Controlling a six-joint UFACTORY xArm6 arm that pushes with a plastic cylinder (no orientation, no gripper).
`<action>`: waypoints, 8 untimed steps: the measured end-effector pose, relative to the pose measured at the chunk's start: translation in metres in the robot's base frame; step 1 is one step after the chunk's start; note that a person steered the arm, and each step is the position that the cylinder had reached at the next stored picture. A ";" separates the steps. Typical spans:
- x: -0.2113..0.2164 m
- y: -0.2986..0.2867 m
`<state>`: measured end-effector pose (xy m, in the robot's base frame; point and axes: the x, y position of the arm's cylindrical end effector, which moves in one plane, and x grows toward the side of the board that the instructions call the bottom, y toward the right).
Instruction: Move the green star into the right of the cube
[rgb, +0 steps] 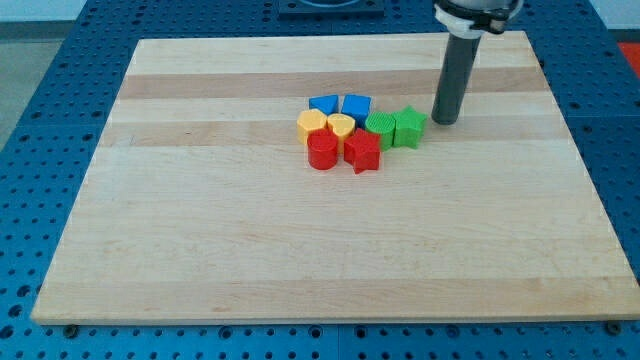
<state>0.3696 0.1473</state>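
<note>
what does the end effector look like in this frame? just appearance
A straight, dark grey cylindrical rod, plain and smooth, with no markings or cables showing. Above it sits a wider round collar, black with a white band, cut off by the view's top. My tip is the rod's flat lower end, just to the view's right of the green star. No more of the arm shows.

Wooden board (200, 250) on blue perforated table (40, 120)

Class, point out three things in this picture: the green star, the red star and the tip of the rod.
green star (409, 128), camera view, on its top face.
red star (363, 150), camera view, on its top face.
my tip (444, 121), camera view, at the rod's very end, just right of the green star.
</note>
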 end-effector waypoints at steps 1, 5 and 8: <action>0.014 0.004; 0.023 -0.031; -0.013 -0.033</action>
<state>0.3571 0.1148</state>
